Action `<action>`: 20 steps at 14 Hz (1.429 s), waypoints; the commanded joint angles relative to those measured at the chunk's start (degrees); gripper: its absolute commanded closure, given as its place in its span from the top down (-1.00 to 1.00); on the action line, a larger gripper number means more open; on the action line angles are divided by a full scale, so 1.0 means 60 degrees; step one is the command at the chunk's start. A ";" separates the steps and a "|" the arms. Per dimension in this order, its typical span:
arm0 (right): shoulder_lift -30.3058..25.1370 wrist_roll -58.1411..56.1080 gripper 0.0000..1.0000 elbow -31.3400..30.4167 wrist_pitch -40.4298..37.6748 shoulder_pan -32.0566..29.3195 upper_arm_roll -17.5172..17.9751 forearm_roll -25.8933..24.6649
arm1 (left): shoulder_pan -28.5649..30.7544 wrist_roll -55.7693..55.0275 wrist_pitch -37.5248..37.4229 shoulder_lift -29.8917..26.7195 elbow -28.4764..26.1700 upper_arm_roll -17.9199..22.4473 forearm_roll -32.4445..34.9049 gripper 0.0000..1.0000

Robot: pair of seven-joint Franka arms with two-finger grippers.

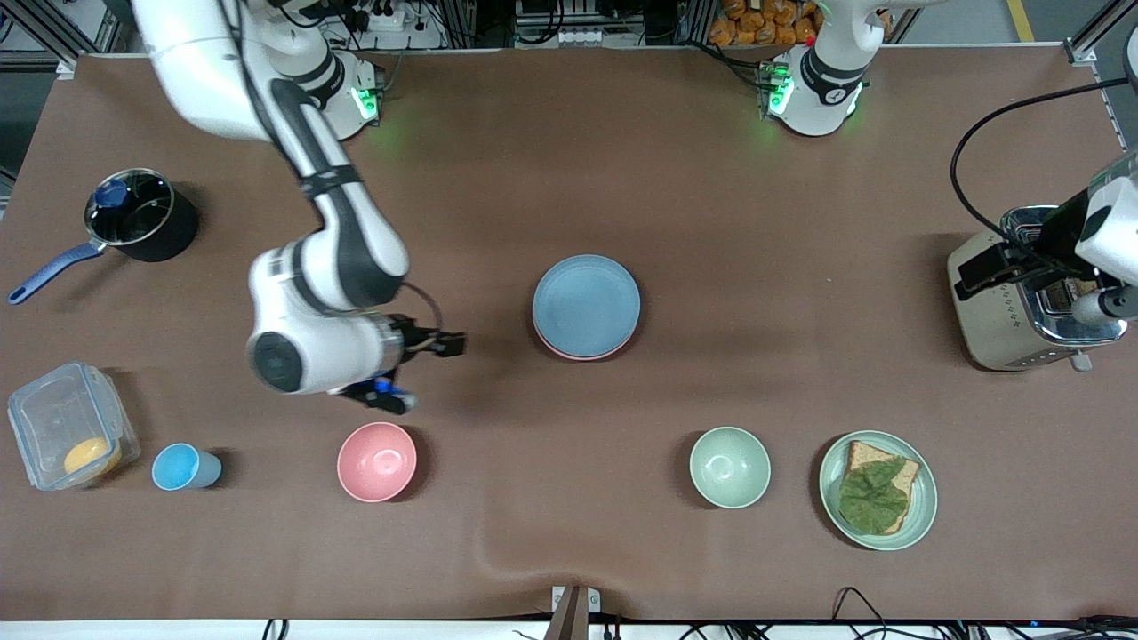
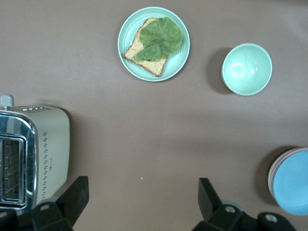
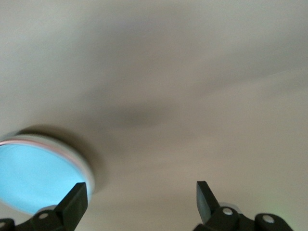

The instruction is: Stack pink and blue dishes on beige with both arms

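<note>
Now: brown table cloth (image 1: pixel 676 178), bare round the middle | blue plate (image 1: pixel 586 305) tops pink plate (image 1: pixel 582 353) (only its rim shows), stacked mid-table | right gripper (image 1: pixel 436 345) empty, fingers spread, over cloth above pink bowl (image 1: pixel 377 460) | left gripper (image 2: pixel 139 204) spread, empty, over cloth by toaster (image 1: pixel 1013 311) | green bowl (image 1: pixel 730 467) nearer the camera.
</note>
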 commanded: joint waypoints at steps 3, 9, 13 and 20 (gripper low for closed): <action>-0.1071 -0.1643 1.00 -0.0184 -0.0669 -0.1780 0.0175 -0.1601 | -0.0135 0.0286 0.0122 -0.0715 -0.0874 0.0136 -0.0087 1.00; -0.2430 -0.3460 1.00 -0.0446 -0.0846 -0.3218 0.0175 -0.2966 | -0.0149 0.0169 0.0077 -0.0554 -0.0786 0.0048 -0.0029 1.00; -0.4687 -0.3447 1.00 -0.1488 -0.0948 -0.3249 0.0175 -0.3157 | -0.0149 0.0184 0.0077 -0.0393 -0.0522 0.0063 -0.0014 1.00; -0.5277 -0.3477 1.00 -0.0682 -0.2047 -0.3190 0.0189 -0.3142 | -0.0164 0.0198 0.0019 -0.0393 -0.0522 0.0048 -0.0014 1.00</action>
